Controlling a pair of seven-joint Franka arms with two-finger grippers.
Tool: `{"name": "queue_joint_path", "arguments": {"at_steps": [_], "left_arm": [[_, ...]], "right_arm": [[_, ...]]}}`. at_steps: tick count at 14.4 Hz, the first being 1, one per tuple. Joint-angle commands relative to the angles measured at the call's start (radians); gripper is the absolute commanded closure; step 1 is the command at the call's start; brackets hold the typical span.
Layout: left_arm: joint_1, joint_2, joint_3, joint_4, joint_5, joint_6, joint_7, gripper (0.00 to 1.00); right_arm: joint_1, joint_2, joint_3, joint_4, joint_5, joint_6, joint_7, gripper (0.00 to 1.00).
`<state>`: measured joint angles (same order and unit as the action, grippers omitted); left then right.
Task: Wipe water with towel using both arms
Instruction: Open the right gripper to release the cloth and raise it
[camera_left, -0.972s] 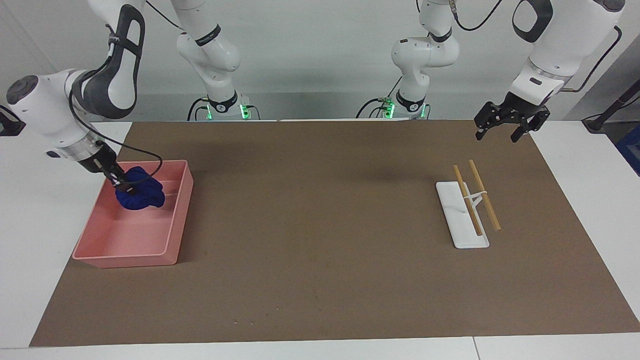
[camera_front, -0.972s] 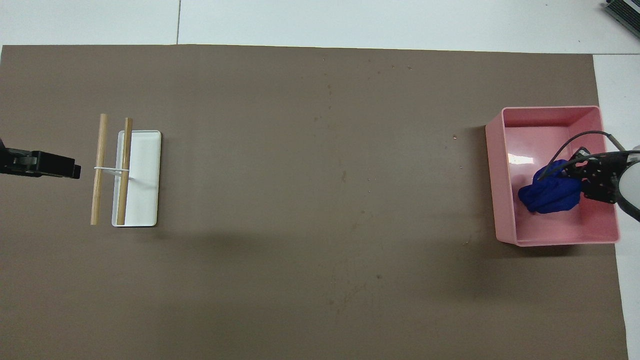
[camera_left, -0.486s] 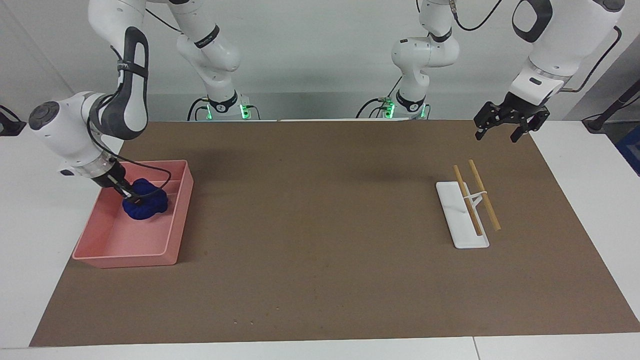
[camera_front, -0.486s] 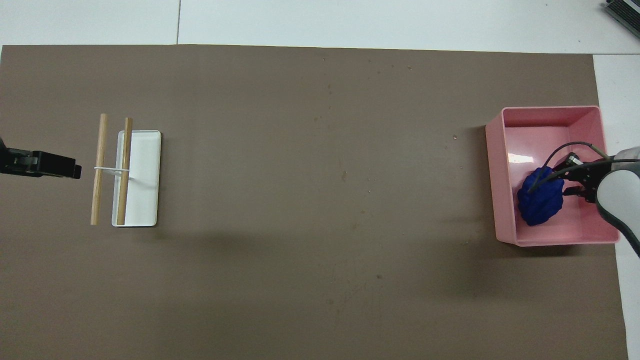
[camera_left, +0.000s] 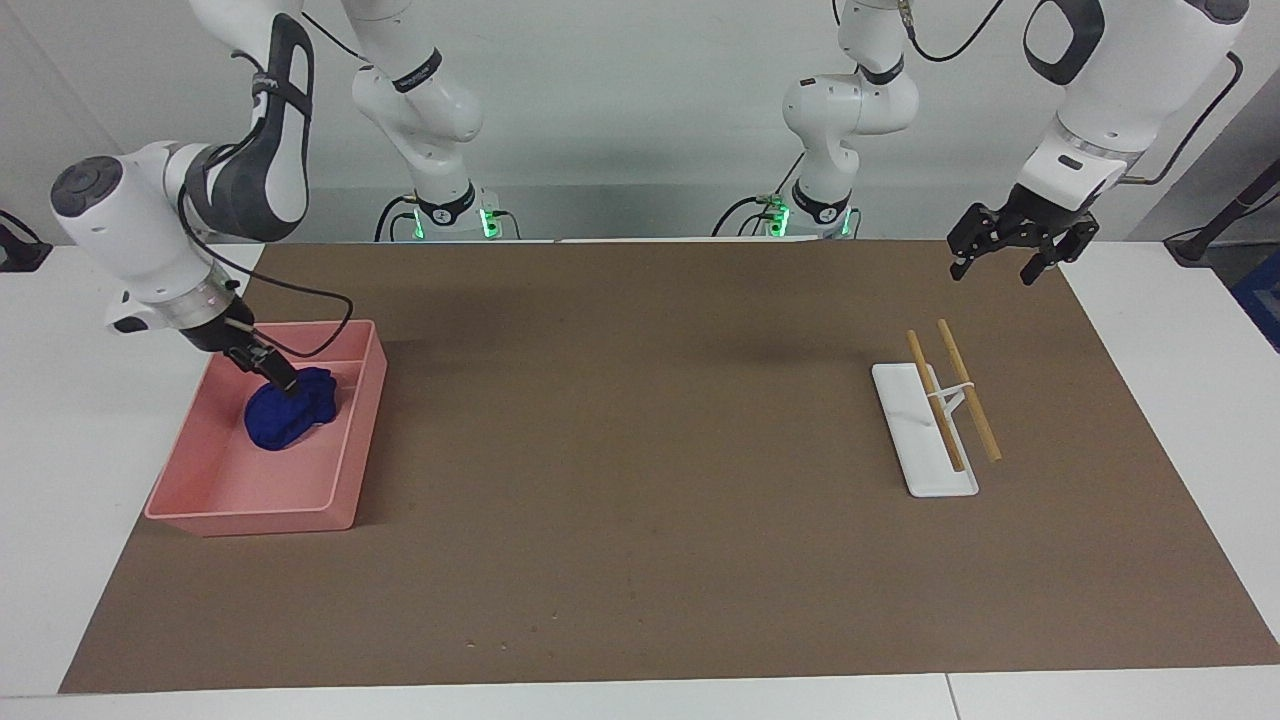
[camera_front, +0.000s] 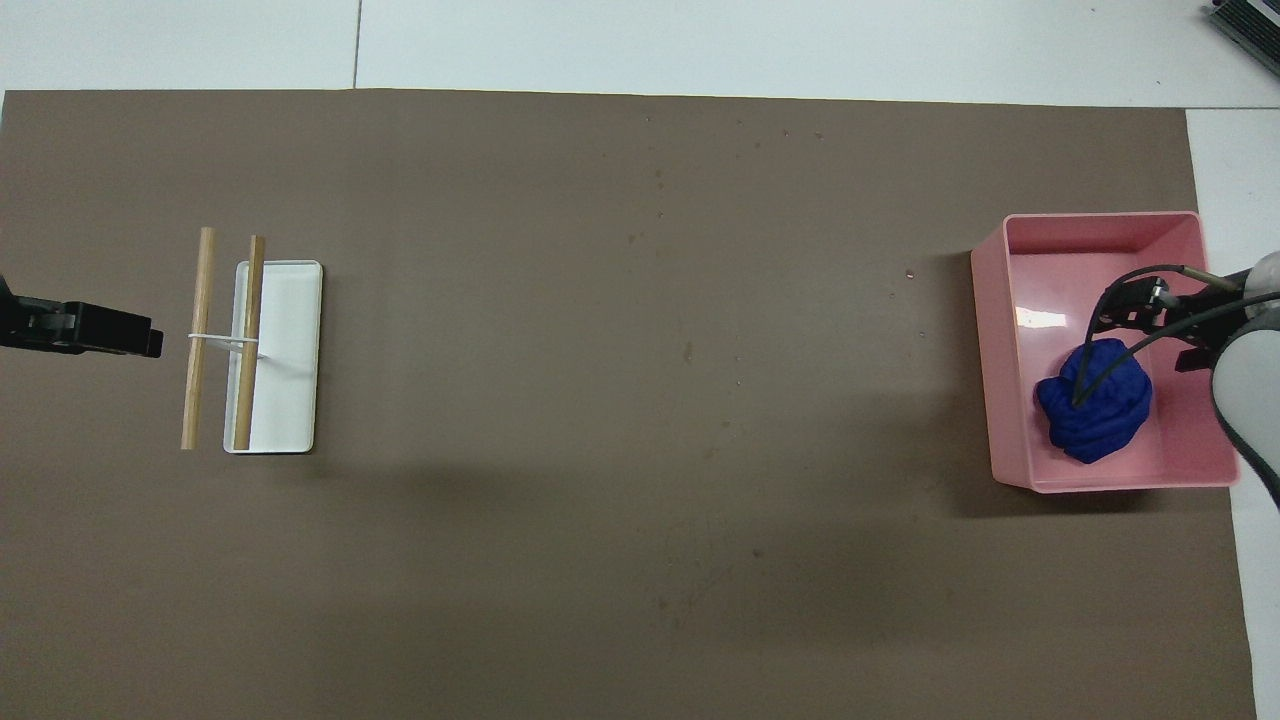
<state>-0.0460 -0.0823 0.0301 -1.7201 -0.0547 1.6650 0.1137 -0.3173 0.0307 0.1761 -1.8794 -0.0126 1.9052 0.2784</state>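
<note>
The royal-blue towel (camera_left: 290, 420) lies as a wrinkled lump inside the pink tray (camera_left: 362, 430) at the right arm's end of the table. It also shows in the overhead view (camera_front: 1095, 402), in the tray (camera_front: 985, 370). My right gripper (camera_left: 281, 380) points down into the tray at the towel's top edge, on the side farther from the robots; it also shows in the overhead view (camera_front: 1128, 308). Its cable crosses the towel. My left gripper (camera_left: 992, 266) is open and empty, waiting above the mat's corner near the left arm's base; its tip shows in the overhead view (camera_front: 140, 336).
A white flat tray (camera_left: 915, 450) lies toward the left arm's end, with two wooden sticks (camera_left: 968, 392) joined by a white band across it. The same tray (camera_front: 290, 370) and sticks (camera_front: 198, 340) show in the overhead view. A brown mat (camera_left: 640, 450) covers the table.
The right gripper opened and rose, letting go of the towel, which stays in the tray. The gripper then shifted slightly toward the table's middle. The left arm has not moved.
</note>
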Motion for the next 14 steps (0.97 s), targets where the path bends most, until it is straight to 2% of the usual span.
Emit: {"name": "queue_joint_path", "arguments": {"at_steps": [1,4,9,14], "left_arm": [[-0.003,-0.011,0.004,0.004,-0.01,-0.013,0.003,0.0],[-0.003,-0.011,0.004,0.005,-0.01,-0.007,0.003,0.0],[0.003,-0.011,0.004,0.005,-0.01,-0.002,0.004,0.0],[0.003,-0.011,0.004,0.007,-0.01,0.001,0.004,0.0]], "right_arm": [[0.084,-0.015,0.005,0.077,-0.032,-0.119,-0.022,0.0],[0.179,-0.003,0.005,0.231,-0.032,-0.276,-0.013,0.0],[0.182,0.001,0.005,0.4,-0.024,-0.42,-0.016,0.0],[0.187,-0.008,0.01,0.372,-0.018,-0.407,-0.063,0.0]]}}
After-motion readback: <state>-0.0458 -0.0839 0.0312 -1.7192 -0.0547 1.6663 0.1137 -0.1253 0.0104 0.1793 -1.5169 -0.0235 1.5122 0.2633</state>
